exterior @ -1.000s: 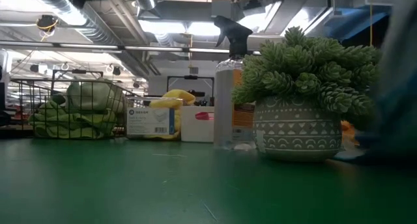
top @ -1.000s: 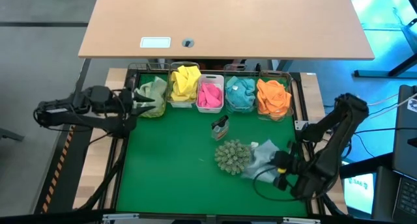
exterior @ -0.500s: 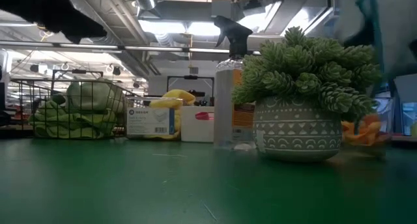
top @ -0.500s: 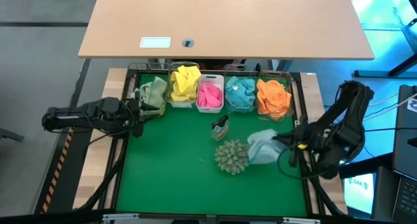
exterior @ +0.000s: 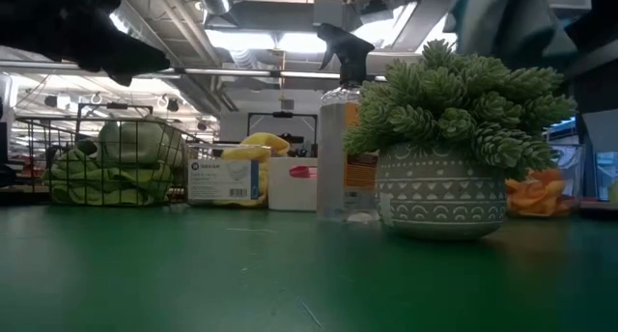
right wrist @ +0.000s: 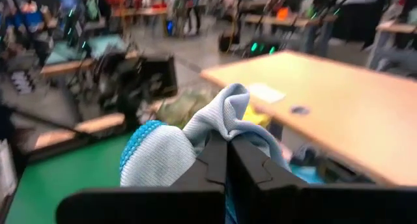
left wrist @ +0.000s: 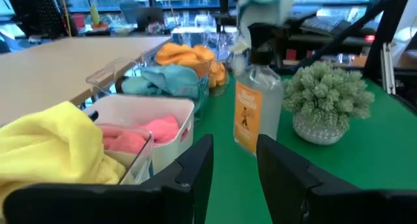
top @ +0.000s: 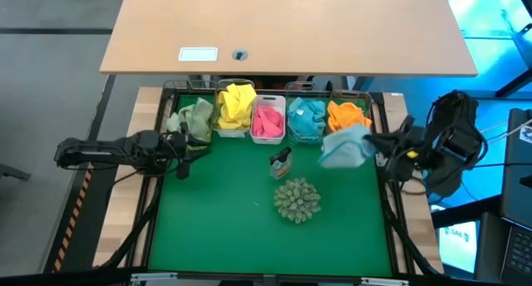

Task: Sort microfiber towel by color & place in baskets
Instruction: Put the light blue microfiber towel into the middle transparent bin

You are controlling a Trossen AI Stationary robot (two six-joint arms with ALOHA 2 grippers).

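Note:
Five baskets line the mat's far edge, holding green (top: pixel 195 120), yellow (top: pixel 237 106), pink (top: pixel 268 122), blue (top: pixel 307 120) and orange (top: pixel 349 118) towels. My right gripper (top: pixel 371 141) is shut on a light blue towel (top: pixel 344 146), which hangs in the air in front of the blue and orange baskets and shows at the top of the low view (exterior: pixel 502 18). My left gripper (top: pixel 179 150) stands open with nothing between its fingers (left wrist: pixel 195 167), at the mat's left edge near the green towel's wire basket (exterior: pixel 116 163). My right gripper pinches a bunched fold of the light blue towel (right wrist: pixel 229 125) between its two shut fingers. The fingers reach in about level from the table's right side. The towel is lifted clear of the mat and droops slack around and below the fingertips.
A spray bottle (top: pixel 281 161) stands mid-mat, with a spiky grey-green plant in a pot (top: pixel 297 199) nearer the front. Bare green mat (top: pixel 216 219) lies to the left and near side. A tan desk (top: pixel 291 28) stands behind the baskets.
My right gripper has risen and gone toward the far edge, tipping up to about level. It has carried the light blue towel off the mat beside the plant, and the towel now hangs clear. My left gripper has sunk lower at the mat's left edge.

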